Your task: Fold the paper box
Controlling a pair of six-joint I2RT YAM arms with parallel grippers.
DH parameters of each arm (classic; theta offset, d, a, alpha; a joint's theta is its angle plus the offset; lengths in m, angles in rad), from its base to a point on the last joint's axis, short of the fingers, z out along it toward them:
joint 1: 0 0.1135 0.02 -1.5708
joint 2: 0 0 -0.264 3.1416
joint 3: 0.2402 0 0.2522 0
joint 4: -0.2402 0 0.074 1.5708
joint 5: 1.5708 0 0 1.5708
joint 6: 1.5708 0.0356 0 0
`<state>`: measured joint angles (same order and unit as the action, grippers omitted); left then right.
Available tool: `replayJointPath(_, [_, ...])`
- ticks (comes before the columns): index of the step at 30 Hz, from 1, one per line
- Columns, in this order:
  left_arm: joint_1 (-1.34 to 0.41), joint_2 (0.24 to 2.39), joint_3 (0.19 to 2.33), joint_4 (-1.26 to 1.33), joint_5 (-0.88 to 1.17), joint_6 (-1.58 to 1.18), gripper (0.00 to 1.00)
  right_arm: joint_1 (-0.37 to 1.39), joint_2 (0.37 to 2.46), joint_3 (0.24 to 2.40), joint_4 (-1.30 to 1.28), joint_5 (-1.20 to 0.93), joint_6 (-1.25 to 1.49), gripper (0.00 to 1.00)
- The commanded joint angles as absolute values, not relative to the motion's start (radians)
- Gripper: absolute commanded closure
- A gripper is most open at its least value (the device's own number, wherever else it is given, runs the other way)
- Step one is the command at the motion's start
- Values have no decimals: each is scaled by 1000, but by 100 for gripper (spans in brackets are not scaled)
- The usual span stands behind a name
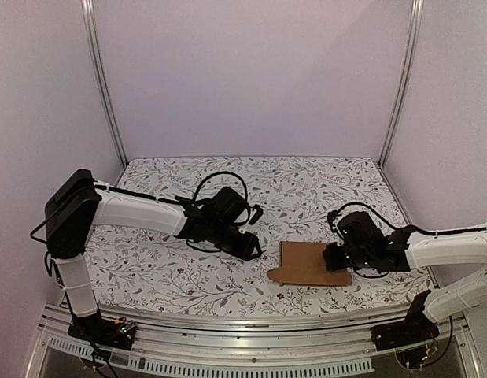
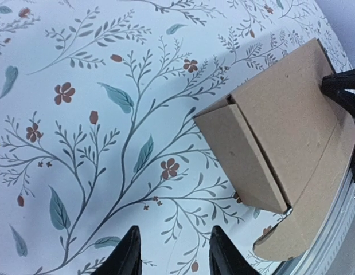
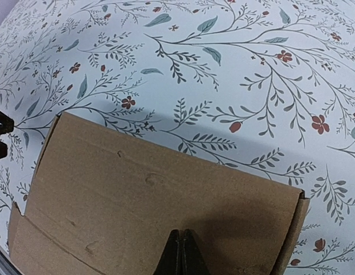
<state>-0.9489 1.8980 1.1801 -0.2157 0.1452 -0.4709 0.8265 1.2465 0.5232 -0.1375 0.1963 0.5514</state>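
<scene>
Top external view: the paper box [image 1: 308, 264] lies on the floral table cover [image 1: 156, 268], right of centre and near the front edge, with its lid down. The left gripper [image 1: 251, 250] hovers low just left of the box and apart from it. The right gripper [image 1: 333, 258] sits at the box's right edge. Left wrist view: the left gripper [image 2: 174, 255] has its jaws apart with only the cover between them. The box [image 2: 280, 132] lies ahead, with one side wall [image 2: 240, 157] facing the camera. A rounded flap [image 2: 306, 220] projects from the lid along one edge and, as far as can be seen, is not tucked in. Right wrist view: the right gripper [image 3: 182, 246] has its jaws together, with the tips down over the lid of the box [image 3: 143, 200]. Contact with the lid looks likely, but whether any cardboard is pinched cannot be told. Hazards, by judgement: the box appears light and is held only from above at one edge, so a sideways push from the left gripper could slide or rotate it on the cover. If the right gripper lifts, the lid may spring open along its crease. Driving the flap against the wall instead of into the gap could buckle the cardboard.
</scene>
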Motion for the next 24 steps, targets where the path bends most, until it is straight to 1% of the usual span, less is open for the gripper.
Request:
replayJointPath(1, [-941, 1877, 1235, -194, 221, -464, 60, 854, 1279, 495, -130, 195, 579, 100])
replayJointPath(4, [-943, 1903, 1265, -128, 309, -490, 60, 861, 1303, 503, -117, 192, 586, 100])
replayJointPath(8, [-957, 1947, 1286, -90, 335, -506, 60, 863, 1299, 516, -125, 194, 582, 100])
replayJointPath(24, [-995, 2060, 1292, -107, 289, -492, 61, 864, 1176, 608, -268, 225, 520, 99])
